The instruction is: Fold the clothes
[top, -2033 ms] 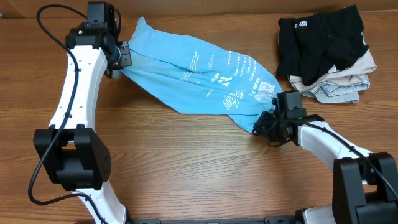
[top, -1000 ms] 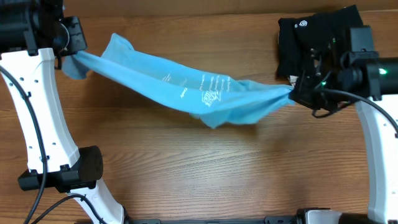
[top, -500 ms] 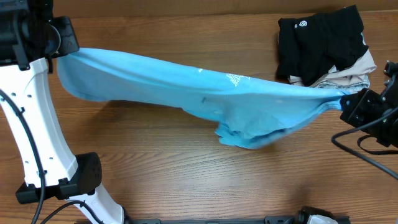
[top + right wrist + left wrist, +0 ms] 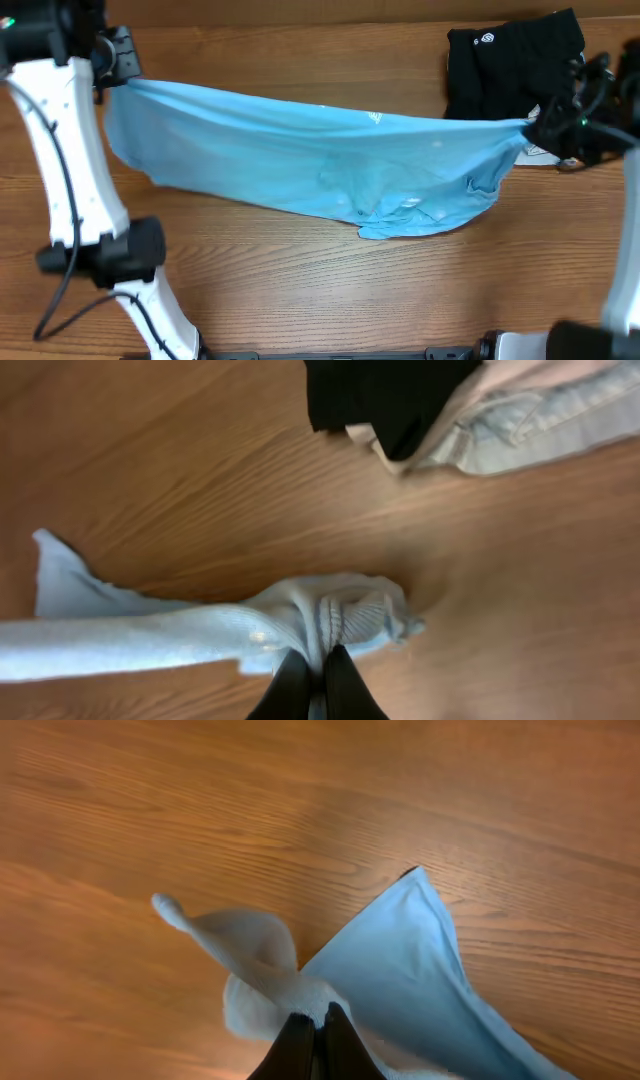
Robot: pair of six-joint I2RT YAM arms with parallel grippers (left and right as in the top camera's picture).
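Your left hand (image 4: 310, 1020) is pinched tight on a bunched corner of the shirt (image 4: 300, 165), fingers pressed together with cloth squeezed between them. A twisted pale tail of fabric curls off to one side of the fingertips, and a flat blue panel fans away on the other. Your right hand (image 4: 312, 660) is clamped the same way on a gathered, ribbed-looking wad, and the rest of the cloth runs away from it in a narrow band. Between your two hands the shirt is stretched in a long span over the counter (image 4: 300, 300). Its top edge is taut from hand to hand, and its lower part sags in a wrinkled belly nearer the right hand, with a little white print showing. Whether that sag touches the counter, I cannot tell. Just beyond your right hand lies the black garment (image 4: 510, 60). A beige and pale blue pile (image 4: 520, 415) is tucked under its edge, near the shirt's end.
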